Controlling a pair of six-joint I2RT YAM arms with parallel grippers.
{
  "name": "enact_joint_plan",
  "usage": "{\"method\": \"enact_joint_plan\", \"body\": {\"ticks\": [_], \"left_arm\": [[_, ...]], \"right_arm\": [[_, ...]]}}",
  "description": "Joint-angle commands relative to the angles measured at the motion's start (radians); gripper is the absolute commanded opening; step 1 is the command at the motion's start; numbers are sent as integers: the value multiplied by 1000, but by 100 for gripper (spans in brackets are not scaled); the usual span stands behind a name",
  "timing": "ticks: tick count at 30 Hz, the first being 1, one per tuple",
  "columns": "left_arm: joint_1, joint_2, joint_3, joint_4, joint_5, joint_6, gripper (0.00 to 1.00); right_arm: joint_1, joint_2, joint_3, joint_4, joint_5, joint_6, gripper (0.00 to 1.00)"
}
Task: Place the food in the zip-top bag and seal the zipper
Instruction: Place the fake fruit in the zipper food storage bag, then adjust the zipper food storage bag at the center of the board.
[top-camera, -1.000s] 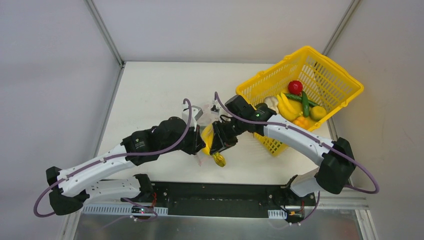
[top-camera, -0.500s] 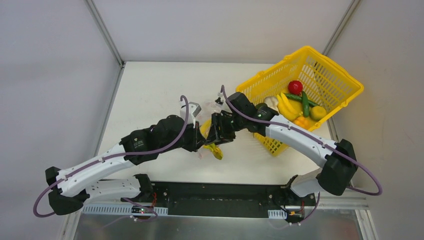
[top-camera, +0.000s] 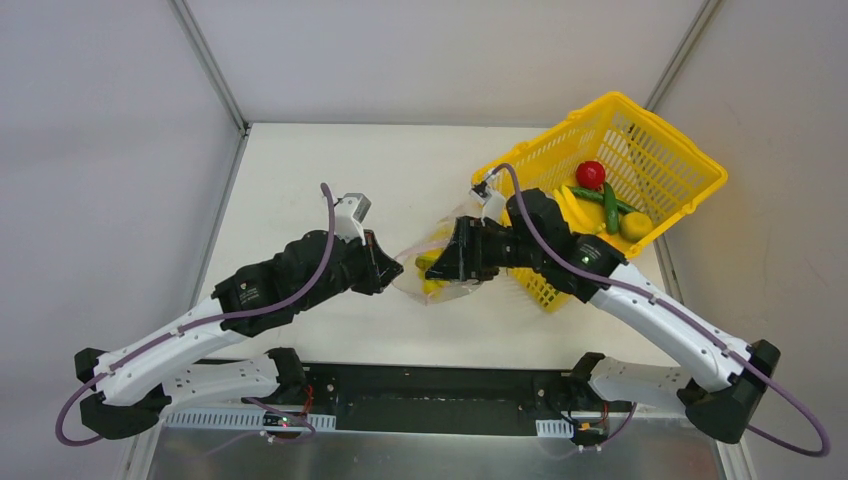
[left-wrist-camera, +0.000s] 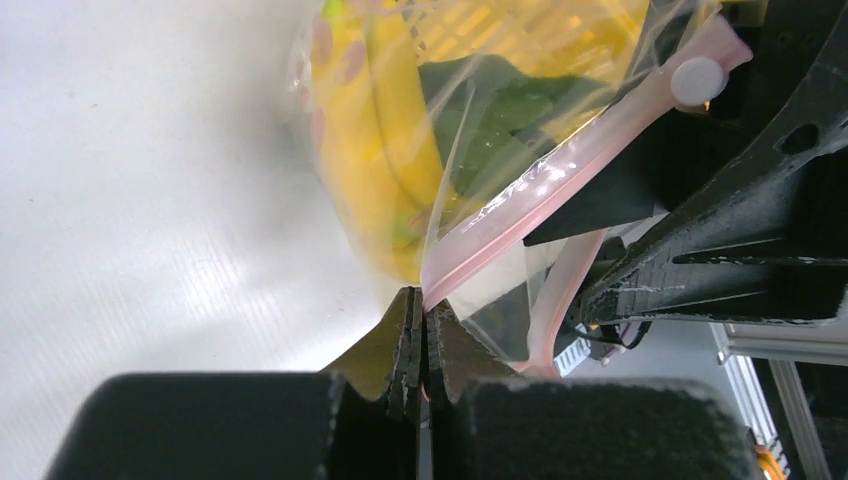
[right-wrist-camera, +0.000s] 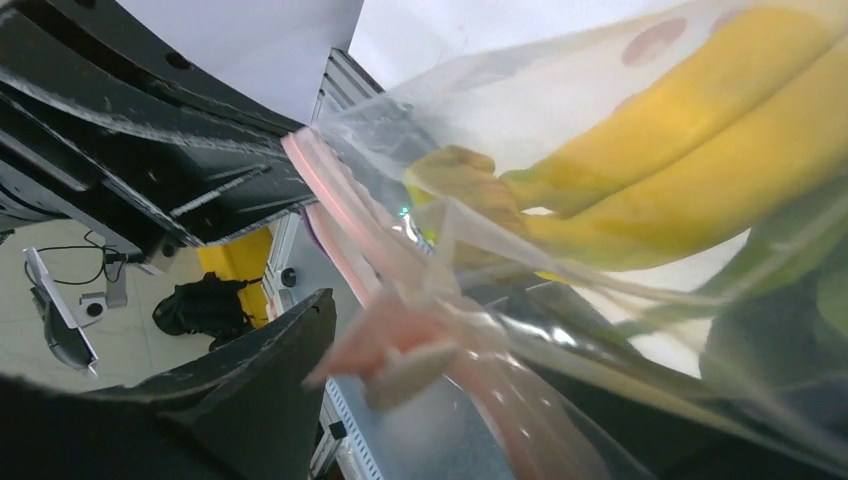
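The clear zip-top bag (top-camera: 412, 256) hangs between my two grippers at mid table. Inside it are a yellow banana bunch (left-wrist-camera: 375, 150) and a green bell pepper (left-wrist-camera: 500, 110). My left gripper (left-wrist-camera: 425, 300) is shut on the red-pink zipper strip (left-wrist-camera: 520, 205) at the bag's left end; it also shows in the top view (top-camera: 388, 272). The white slider tab (left-wrist-camera: 697, 77) sits at the strip's far end. My right gripper (top-camera: 462, 257) is at the bag's right end, jaws apart, with the slider (right-wrist-camera: 410, 370) loose beside its finger (right-wrist-camera: 255, 385). The bag's mouth gapes.
The yellow mesh basket (top-camera: 665, 165) stands tilted at the back right, holding a red tomato (top-camera: 590, 173), another banana bunch (top-camera: 574, 214), slim green pods (top-camera: 610, 205) and a yellow-orange piece (top-camera: 635, 225). The right arm lies across the basket's front.
My right gripper has risen and opened wider at the bag. My left gripper has moved left and up with the zipper edge, and the bag has lifted and stretched between them.
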Motion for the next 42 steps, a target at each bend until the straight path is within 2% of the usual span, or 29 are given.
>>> {"method": "enact_joint_plan", "body": {"ticks": [1,5,7,12,14,17,21,23,26,29,30,31,33,34,35,37,39,42], "left_arm": [[14,-14,-4,7,-35,-26,0],[15,2,-1,4,-38,-21,0],[15,10,4,5,-31,-16,0],[15,30,34,51,58,29,0],[15,40,41,56,66,33,0],[15,60,53,47,72,34,0],[15,68,58,60,86,24,0],[15,48,57,66,67,26,0],[15,25,62,77,49,32,0],[15,14,66,113,99,29,0],[15,10,62,125,111,22,0],[15,2,53,131,110,13,0],[15,-23,26,135,75,-3,0],[15,-37,15,130,39,-15,0],[15,-52,4,124,10,-26,0],[15,-84,-12,114,-47,-42,0],[15,-119,-13,87,-103,-49,0],[14,-170,2,14,-200,-61,0]], "right_arm": [[-16,-108,-65,22,117,-1,65],[-16,-191,-132,173,21,16,63],[-15,-210,-145,279,-112,37,63],[-16,-185,-84,415,-279,70,65],[-16,-182,-54,417,-268,51,66],[-16,-187,-28,419,-229,43,72],[-16,-158,26,430,-209,53,73],[-17,-132,60,470,-286,66,78],[-18,-51,116,605,-376,182,79],[-17,55,193,454,-360,109,79],[-17,77,187,474,-382,127,79],[-16,85,150,568,-429,186,79],[-15,98,45,959,-537,401,79],[-14,118,40,1088,-561,483,80],[-11,139,57,1137,-585,522,79],[-6,156,92,1058,-598,504,76],[1,146,119,988,-607,448,77],[2,144,143,1029,-690,497,76]]}}
